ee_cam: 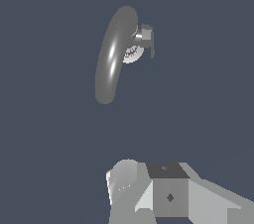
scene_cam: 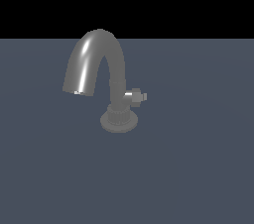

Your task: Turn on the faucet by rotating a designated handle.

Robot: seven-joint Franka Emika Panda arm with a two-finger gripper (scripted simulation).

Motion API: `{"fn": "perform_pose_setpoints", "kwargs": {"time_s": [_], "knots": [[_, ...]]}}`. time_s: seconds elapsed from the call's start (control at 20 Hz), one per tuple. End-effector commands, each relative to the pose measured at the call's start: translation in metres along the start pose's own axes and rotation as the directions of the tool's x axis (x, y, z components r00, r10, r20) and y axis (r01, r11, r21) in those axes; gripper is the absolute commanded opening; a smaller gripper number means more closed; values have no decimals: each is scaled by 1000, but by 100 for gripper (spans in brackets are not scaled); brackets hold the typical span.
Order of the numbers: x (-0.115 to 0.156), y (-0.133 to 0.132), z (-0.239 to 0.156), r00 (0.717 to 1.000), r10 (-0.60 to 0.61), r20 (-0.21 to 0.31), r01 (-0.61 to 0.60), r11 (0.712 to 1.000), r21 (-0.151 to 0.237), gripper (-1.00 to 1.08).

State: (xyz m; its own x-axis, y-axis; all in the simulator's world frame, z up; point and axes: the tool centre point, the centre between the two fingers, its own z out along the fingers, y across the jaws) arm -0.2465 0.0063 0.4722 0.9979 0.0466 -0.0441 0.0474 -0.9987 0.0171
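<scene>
One small handle [scene_cam: 138, 96] juts from the stem of the faucet [scene_cam: 101, 64] toward the exterior view's right, so we should approach it squarely, well clear of the spout, though we cannot tell how our gripper [ee_cam: 163, 196] jaws stand.

This is a made-up computer world, not a real room: a flat blue-grey floor [scene_cam: 198, 178], black behind, and one faucet [scene_cam: 96, 64].
</scene>
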Motion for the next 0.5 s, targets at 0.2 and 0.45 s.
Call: {"fn": "perform_pose_setpoints", "kwargs": {"time_s": [0.2,0.45], "knots": [[2,0,0,1000,7,7,-7,1000,4,-100],[9,-2,0,999,33,33,-34,999,20,-100]]}}
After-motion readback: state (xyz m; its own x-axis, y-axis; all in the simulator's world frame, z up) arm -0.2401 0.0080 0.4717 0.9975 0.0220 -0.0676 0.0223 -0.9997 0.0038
